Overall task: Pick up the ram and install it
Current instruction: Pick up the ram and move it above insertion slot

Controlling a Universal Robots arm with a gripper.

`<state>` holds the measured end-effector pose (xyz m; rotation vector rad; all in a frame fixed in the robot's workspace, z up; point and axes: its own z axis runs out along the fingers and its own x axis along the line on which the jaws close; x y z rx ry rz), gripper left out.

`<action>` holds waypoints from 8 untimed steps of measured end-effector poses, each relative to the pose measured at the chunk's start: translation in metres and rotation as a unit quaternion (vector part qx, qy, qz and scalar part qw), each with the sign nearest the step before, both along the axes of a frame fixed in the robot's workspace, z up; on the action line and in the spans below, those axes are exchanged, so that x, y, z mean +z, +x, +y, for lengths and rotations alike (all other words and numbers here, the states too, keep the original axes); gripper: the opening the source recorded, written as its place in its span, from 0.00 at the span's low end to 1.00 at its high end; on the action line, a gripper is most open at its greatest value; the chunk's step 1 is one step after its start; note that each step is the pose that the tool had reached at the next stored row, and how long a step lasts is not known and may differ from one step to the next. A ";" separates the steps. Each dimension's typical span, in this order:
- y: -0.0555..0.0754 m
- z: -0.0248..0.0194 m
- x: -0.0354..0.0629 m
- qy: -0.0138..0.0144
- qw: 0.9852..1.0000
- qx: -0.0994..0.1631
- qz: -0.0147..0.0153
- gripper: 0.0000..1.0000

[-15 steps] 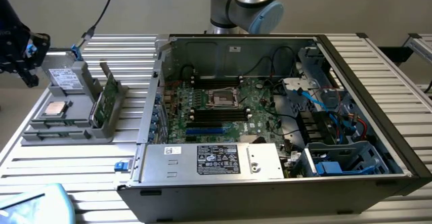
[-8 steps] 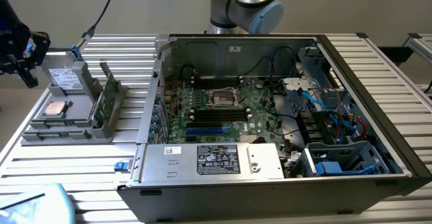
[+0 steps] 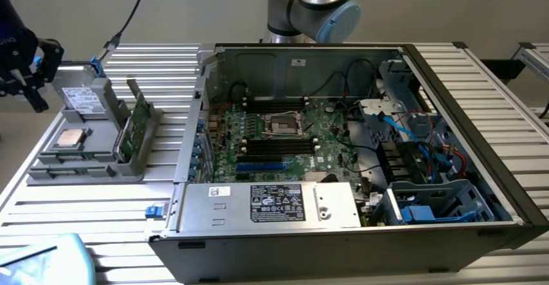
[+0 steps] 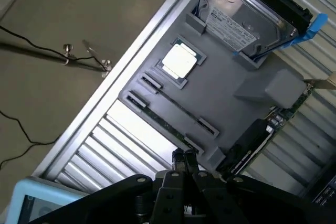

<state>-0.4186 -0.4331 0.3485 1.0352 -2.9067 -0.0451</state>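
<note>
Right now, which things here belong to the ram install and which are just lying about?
Job: ram in the grey tray, shut pincer, black memory slots.
Lying about: hard drive, processor, upright green card, power supply.

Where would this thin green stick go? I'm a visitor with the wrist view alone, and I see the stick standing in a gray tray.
Observer: Into an open computer case, which stands beside the tray, on the exterior view's right.
Operator: Is there a place in it for the ram?
Observer: Long black memory slots lie inside it, on either side of the processor socket.
Operator: Where does the arm stand?
Observer: The arm rises behind the case, at its far side.
</note>
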 end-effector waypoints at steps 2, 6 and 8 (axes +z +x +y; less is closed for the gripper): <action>0.000 0.0000 0.0000 0.000 1.000 0.018 0.000 0.11; 0.000 0.0000 -0.0001 0.000 0.999 0.054 0.000 0.11; 0.000 0.0000 -0.0002 0.000 0.997 0.073 0.000 0.11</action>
